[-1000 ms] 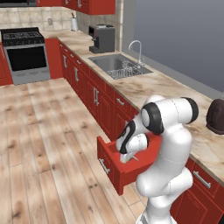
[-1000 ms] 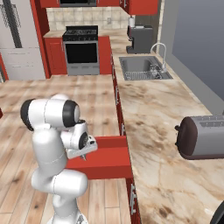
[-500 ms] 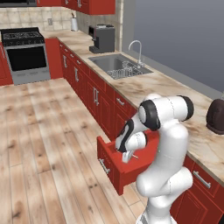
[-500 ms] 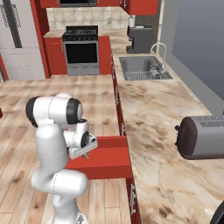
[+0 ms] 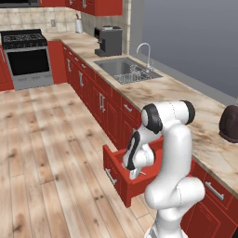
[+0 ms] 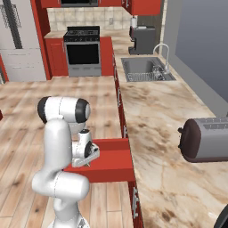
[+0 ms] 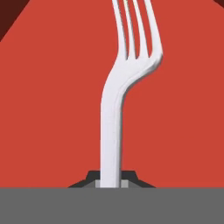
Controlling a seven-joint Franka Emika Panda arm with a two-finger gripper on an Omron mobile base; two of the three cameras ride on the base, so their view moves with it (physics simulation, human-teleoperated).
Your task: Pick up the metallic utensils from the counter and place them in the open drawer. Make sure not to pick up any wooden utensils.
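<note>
A pale grey metal fork (image 7: 111, 122) is clamped by its handle in my gripper (image 7: 110, 181), tines pointing away over the red floor of the open drawer (image 7: 48, 109). My gripper (image 5: 135, 172) hangs inside the pulled-out red drawer (image 5: 116, 179), which has a small silver bar handle on its front. From the other side the hand (image 6: 84, 156) sits over the drawer (image 6: 111, 162), at its left end. The counter with the wooden utensils is in view at the back.
A marbled worktop (image 6: 147, 111) with a steel sink (image 5: 125, 69) runs above the red cabinets. A toaster (image 6: 207, 139) stands on it near the drawer. A coffee machine (image 5: 108, 41) and a stove (image 5: 27, 56) lie farther back. Wooden floor (image 5: 46, 153) is open to the left.
The hand has sunk slightly into the drawer, still holding the fork. The base and the drawer have not moved.
</note>
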